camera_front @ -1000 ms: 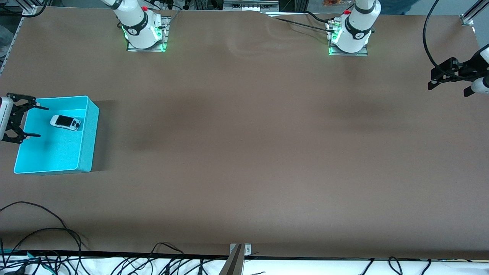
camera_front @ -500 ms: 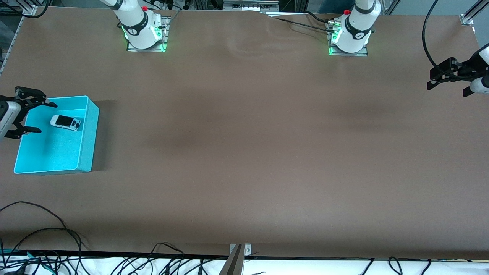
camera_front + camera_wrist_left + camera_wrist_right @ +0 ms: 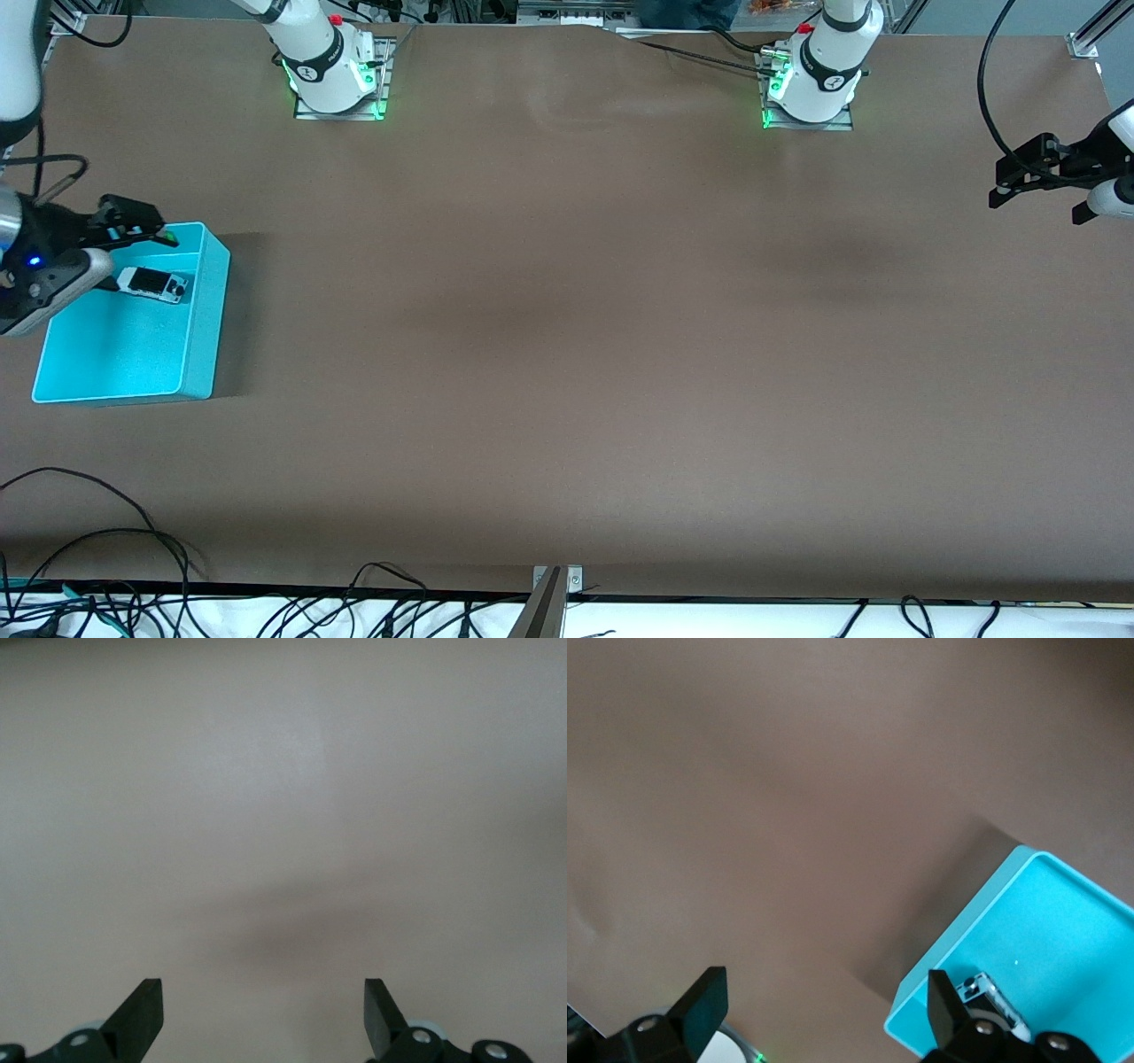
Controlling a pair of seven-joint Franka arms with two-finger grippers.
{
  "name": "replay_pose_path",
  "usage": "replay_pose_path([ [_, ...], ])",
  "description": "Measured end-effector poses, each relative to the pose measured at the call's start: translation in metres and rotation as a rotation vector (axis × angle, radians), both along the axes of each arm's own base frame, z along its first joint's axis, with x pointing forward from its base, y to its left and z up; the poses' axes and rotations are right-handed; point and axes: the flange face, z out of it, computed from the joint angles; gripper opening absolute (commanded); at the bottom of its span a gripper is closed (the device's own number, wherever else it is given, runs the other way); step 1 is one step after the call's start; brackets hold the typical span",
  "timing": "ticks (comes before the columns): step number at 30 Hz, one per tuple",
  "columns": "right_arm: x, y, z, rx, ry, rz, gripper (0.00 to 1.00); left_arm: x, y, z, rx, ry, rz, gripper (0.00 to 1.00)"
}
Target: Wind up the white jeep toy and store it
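Note:
The white jeep toy [image 3: 152, 283] lies inside the cyan bin [image 3: 199, 337] at the right arm's end of the table, in the part of the bin farther from the front camera. My right gripper [image 3: 140, 259] hangs open and empty above that part of the bin, high over the toy. In the right wrist view the bin's corner [image 3: 983, 930] and the toy [image 3: 994, 997] show beside one fingertip [image 3: 943, 1001] of the right gripper [image 3: 824, 1003]. My left gripper [image 3: 1035, 209] waits open and empty over the table's edge at the left arm's end. The left gripper [image 3: 263, 1010] has only bare table beneath it.
The two arm bases [image 3: 332, 84] [image 3: 811, 89] stand along the table edge farthest from the front camera. Loose cables [image 3: 106, 540] lie along the nearest edge, next to a metal bracket [image 3: 554, 589]. A black cable [image 3: 988, 97] loops above the left gripper.
The right gripper has turned and moved over the bin's farther edge toward the toy, and more of the arm has swung into view. The toy, bin and left gripper hardly moved.

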Motion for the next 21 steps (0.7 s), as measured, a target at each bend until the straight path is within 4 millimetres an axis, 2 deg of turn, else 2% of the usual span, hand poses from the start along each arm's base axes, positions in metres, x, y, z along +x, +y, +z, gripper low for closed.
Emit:
replay_pose_path([
  [3, -0.005, 0.013, 0.009, -0.047, -0.007, -0.078, 1.00, 0.000, 0.000, 0.000, 0.000, 0.000, 0.000, 1.00],
  [12, -0.019, 0.028, 0.020, -0.100, -0.006, -0.385, 1.00, 0.000, -0.006, 0.003, 0.000, -0.006, -0.011, 1.00],
  [16, -0.026, 0.023, 0.019, -0.096, -0.038, -0.464, 1.00, 0.000, -0.008, 0.006, 0.000, -0.012, -0.014, 1.00],
  [21, -0.039, 0.005, 0.016, -0.082, -0.087, -0.514, 1.00, 0.000, -0.008, 0.007, 0.000, -0.014, -0.014, 1.00],
])
